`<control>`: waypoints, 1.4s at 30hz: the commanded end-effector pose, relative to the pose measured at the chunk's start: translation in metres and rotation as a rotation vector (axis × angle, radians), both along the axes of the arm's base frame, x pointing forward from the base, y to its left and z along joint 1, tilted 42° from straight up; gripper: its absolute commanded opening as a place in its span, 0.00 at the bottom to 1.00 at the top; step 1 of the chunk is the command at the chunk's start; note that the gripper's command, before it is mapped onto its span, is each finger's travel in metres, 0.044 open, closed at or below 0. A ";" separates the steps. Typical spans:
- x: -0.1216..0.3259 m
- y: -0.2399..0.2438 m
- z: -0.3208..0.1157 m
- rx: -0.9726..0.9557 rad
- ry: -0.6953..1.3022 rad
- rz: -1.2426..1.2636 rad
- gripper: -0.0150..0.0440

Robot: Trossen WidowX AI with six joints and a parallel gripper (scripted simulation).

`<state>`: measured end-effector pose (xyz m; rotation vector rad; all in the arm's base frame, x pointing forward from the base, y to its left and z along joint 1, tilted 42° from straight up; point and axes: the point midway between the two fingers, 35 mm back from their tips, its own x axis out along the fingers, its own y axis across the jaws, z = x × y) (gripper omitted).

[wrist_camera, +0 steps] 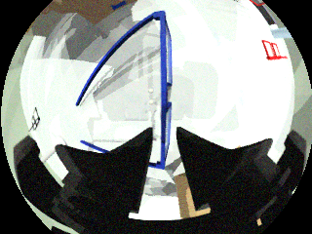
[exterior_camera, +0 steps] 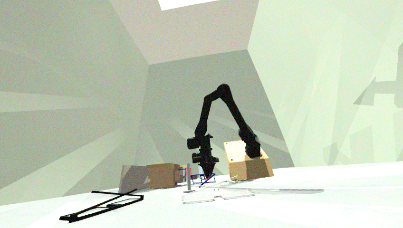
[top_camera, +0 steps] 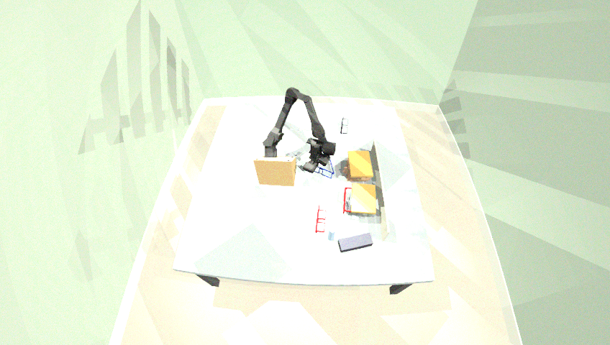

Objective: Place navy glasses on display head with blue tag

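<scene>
The navy glasses (top_camera: 326,175) (exterior_camera: 203,183) (wrist_camera: 163,58) stand on the table with temples unfolded. My gripper (exterior_camera: 208,176) (wrist_camera: 164,131) is partly open, pointing down at them. In the wrist view the front frame runs through the gap between the fingertips near its lower end; contact is not visible. The lower temple is partly hidden by a finger. The display head with a small blue tag (exterior_camera: 176,183) (wrist_camera: 118,5) is the one nearer the black glasses. The other head (top_camera: 363,199) has red glasses (top_camera: 344,200) at its front.
A grey panel (top_camera: 380,179) (exterior_camera: 132,177) stands behind the heads. A wooden block (top_camera: 275,172) (exterior_camera: 235,170) is at the arm's base. Loose red glasses (top_camera: 317,220), a pale cylinder (top_camera: 331,235), a dark case (top_camera: 355,242), black glasses (exterior_camera: 73,217) and a grey post (exterior_camera: 188,176) are around.
</scene>
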<state>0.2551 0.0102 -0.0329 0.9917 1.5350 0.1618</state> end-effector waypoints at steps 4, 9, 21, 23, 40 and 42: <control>-0.002 0.004 -0.005 0.008 0.011 -0.004 0.46; -0.001 0.006 -0.003 0.008 0.011 -0.004 0.46; -0.002 0.006 -0.004 0.006 0.013 0.000 0.33; -0.002 0.006 -0.004 0.006 0.013 0.000 0.31; -0.001 -0.013 0.014 0.000 0.013 -0.003 0.25; -0.001 -0.022 0.022 -0.002 0.013 -0.003 0.25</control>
